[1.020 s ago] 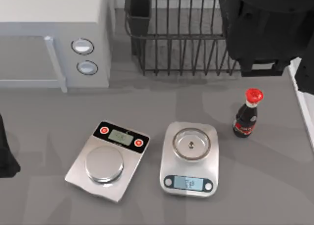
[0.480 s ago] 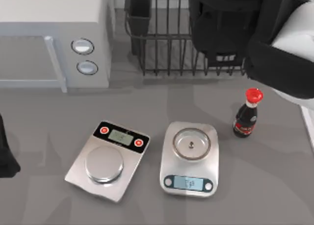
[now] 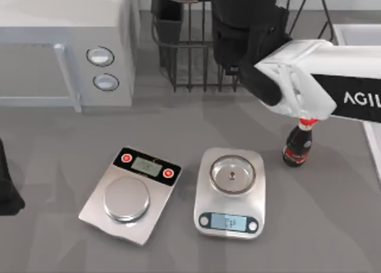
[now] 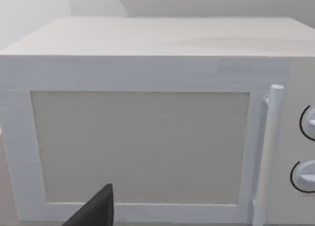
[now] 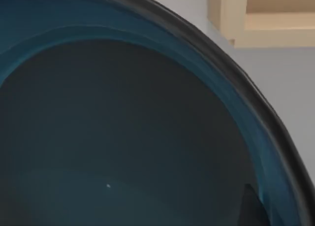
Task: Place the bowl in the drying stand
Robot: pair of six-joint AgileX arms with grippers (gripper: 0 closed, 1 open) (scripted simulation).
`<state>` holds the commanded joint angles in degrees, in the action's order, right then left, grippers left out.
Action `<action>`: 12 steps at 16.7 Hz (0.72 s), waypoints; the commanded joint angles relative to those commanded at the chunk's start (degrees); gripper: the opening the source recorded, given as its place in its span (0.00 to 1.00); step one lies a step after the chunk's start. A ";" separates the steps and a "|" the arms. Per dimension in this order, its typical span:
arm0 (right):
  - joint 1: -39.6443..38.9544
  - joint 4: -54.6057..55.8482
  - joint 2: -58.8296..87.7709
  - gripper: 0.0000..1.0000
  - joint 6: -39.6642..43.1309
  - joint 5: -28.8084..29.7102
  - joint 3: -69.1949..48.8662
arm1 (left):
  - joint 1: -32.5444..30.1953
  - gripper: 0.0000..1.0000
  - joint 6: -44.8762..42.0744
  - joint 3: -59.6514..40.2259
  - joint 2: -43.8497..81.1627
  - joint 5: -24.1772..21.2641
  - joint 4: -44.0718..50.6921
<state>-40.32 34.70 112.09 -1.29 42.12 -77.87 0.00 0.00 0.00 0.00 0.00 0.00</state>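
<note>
Grey table (image 3: 59, 142) carries all items; your right gripper (image 3: 238, 23) hangs over the drying stand (image 3: 190, 53) at the rear; its finger opening cannot be told; the bowl (image 5: 123, 137) sits close against its wrist camera, blue inside; your left arm (image 3: 6, 184) rests at the left edge, facing the microwave (image 4: 147, 137).

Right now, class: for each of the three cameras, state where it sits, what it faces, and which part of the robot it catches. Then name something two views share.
Top view: above the table, looking down on the drying stand, two scales, a bottle and the microwave; the right arm reaches over the stand.
Left wrist view: on the left arm, facing the microwave's door; a dark fingertip of the left gripper shows.
Right wrist view: on the right arm, close against the bowl, looking into its blue inside.
Shared: top and left wrist views both show the microwave.
</note>
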 joint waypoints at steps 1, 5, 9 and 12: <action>1.60 2.29 2.04 0.00 0.09 -1.55 0.56 | 0.00 1.00 0.00 0.00 0.00 0.00 0.00; 4.11 5.45 5.05 0.00 0.27 -4.01 1.50 | 0.00 1.00 0.00 0.00 0.00 0.00 0.00; 4.11 5.45 5.05 0.08 0.27 -4.01 1.50 | 0.00 1.00 0.00 0.00 0.00 0.00 0.00; 4.11 5.45 5.05 0.30 0.27 -4.01 1.50 | 0.00 1.00 0.00 0.00 0.00 0.00 0.00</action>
<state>-36.21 40.15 117.14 -1.02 38.11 -76.38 0.00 0.00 0.00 0.00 0.00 0.00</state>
